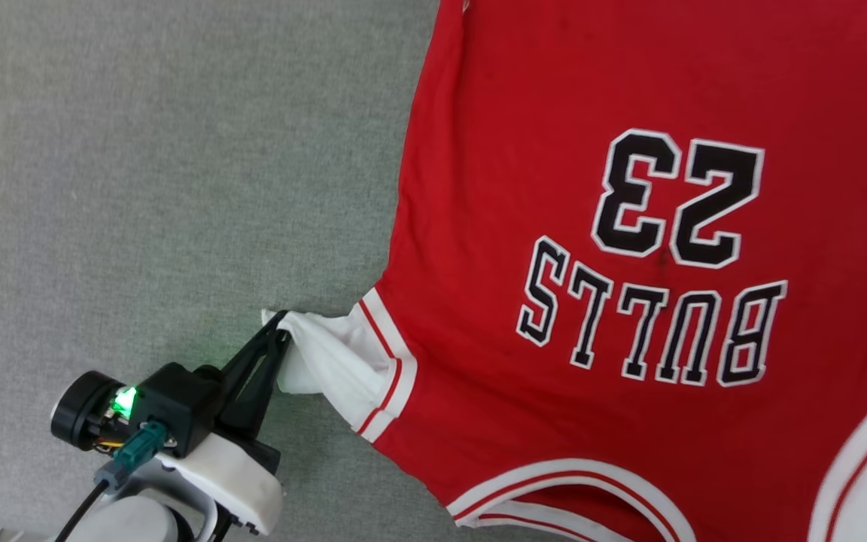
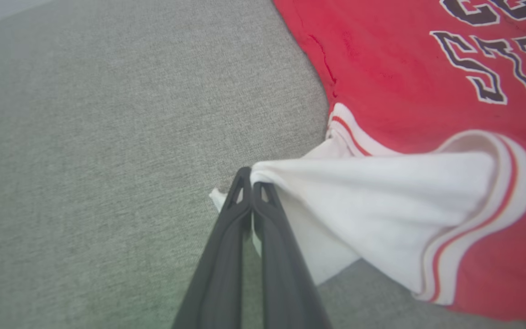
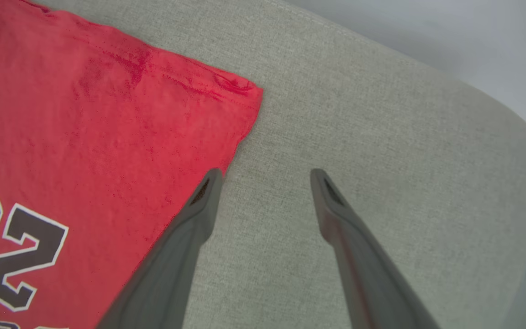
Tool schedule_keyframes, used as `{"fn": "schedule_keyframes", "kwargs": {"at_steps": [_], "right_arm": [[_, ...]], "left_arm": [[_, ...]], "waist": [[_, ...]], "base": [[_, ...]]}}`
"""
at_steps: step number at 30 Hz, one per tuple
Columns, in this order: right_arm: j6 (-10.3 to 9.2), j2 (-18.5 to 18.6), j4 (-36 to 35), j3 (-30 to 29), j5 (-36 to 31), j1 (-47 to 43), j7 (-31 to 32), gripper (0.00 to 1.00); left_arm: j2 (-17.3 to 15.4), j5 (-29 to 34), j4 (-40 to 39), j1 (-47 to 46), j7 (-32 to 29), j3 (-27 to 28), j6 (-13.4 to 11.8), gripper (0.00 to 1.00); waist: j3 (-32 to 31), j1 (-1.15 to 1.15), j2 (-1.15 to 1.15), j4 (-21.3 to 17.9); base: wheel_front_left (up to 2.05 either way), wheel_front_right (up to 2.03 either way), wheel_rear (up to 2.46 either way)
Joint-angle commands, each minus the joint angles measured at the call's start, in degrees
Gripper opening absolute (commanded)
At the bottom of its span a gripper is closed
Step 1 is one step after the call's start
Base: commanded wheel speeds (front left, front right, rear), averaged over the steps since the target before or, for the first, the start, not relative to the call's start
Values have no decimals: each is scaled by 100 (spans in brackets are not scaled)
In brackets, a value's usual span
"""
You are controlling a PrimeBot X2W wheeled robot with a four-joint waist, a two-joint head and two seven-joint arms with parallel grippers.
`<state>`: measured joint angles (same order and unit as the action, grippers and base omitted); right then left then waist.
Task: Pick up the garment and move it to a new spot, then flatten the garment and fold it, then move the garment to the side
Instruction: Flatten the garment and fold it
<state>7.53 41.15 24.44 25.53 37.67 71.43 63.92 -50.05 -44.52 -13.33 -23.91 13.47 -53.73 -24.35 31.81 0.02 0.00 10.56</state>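
While the near end of the garment [image 1: 516, 188] lies collar-first toward the robot, the left pincer [image 1: 281, 339] is pressed together on the tip of the white sleeve [image 1: 328, 357], pinching it just off the garment's left edge. The sleeve bunches between the pincer and the red body. I'd judge the coming pull wants to go straight outward, away from the garment, and the left arm is the one placed for it. The garment lies print-up on the grey counter [image 1: 140, 150], its long axis running away to the hem. Beside the garment's far hem corner [image 3: 249, 91] the right pincer [image 3: 266, 176] is spread wide, holding nothing. One finger sits over the side edge, though I can't quite tell whether it touches cloth.
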Motion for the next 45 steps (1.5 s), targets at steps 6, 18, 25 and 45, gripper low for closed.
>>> {"fn": "schedule_keyframes", "kwargs": {"at_steps": [6,18,25,45], "right_arm": [[-5,-452,459,-483,-556,228,439,100],[-5,-696,414,-726,-728,-727,323,0],[-5,-511,-20,-454,-572,-690,-98,0],[-6,1719,-2195,207,1285,-4801,-1479,0]], "left_arm": [[205,159,-53,-238,51,6,36,0],[388,224,237,-191,92,-21,138,0],[309,75,399,195,138,77,82,0],[40,-325,336,1568,182,446,-195,0]], "waist": [[721,-2,0,390],[662,-2,0,324],[-98,-2,0,40],[-1725,-2,0,-727]], "base": [[0,0,0],[0,0,0],[0,0,0],[0,0,0]]}}
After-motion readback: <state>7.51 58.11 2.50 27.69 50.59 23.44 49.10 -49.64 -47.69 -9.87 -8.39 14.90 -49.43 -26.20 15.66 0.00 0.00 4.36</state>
